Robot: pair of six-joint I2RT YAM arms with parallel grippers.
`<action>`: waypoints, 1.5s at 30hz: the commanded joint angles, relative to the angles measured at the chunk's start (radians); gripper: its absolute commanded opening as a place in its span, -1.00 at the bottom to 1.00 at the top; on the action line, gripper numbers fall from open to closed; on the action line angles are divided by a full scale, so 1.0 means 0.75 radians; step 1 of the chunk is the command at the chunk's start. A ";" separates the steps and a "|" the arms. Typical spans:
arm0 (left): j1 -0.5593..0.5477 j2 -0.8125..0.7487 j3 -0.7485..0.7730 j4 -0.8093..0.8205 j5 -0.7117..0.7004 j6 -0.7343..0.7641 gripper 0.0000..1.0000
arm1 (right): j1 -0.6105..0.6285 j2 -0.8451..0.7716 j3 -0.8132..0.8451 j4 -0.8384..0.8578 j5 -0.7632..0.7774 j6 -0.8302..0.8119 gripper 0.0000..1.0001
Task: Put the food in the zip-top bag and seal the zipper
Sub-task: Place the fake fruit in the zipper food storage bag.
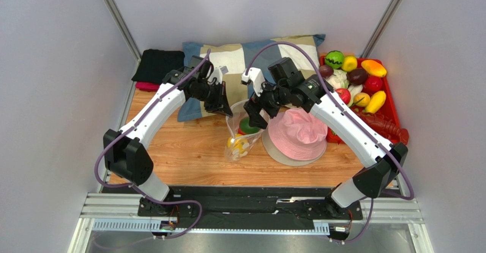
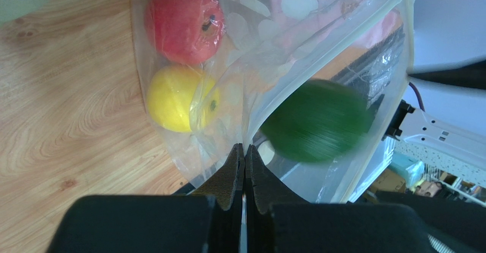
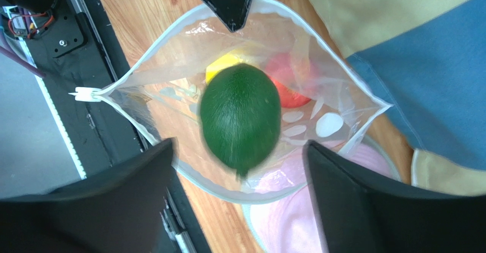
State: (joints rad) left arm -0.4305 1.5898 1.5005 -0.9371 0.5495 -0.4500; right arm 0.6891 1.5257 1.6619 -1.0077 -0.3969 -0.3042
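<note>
Clear plastic zip-top bag (image 3: 171, 74) stands on the counter (image 1: 188, 150), edge clamped by the closed left end effector (image 2: 245, 150). Two fruits (image 2: 182, 22) inside; green fruit (image 3: 239, 116) at the mouth, below the wide-open right end effector (image 1: 255, 115). Food (image 1: 356, 76) in the tray (image 1: 393, 113) is left to load; zipper (image 3: 142, 53) unsealed.

Pale grey walls (image 1: 51, 48) enclose a wooden tabletop (image 1: 188, 150), with a checked cushion (image 1: 237, 54) against the back.
</note>
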 commanded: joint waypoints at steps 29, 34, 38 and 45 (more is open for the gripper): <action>-0.001 -0.017 0.012 0.030 0.047 0.005 -1.00 | -1.158 0.320 0.185 -0.006 0.036 0.023 0.35; -0.001 -0.007 0.020 0.028 0.042 0.007 -1.00 | -1.158 0.402 0.151 0.094 -0.025 0.074 0.29; -0.001 -0.011 0.016 0.020 0.038 0.015 -1.00 | -1.160 0.451 0.144 0.121 -0.050 0.056 0.22; 0.001 -0.019 0.006 0.024 0.042 0.017 -1.00 | -1.175 0.308 0.014 -0.025 0.067 -0.138 0.52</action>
State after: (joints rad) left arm -0.4305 1.5898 1.5005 -0.9314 0.5678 -0.4465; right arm -0.1825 1.8542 1.7203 -0.9825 -0.4011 -0.2993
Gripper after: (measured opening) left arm 0.008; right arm 0.726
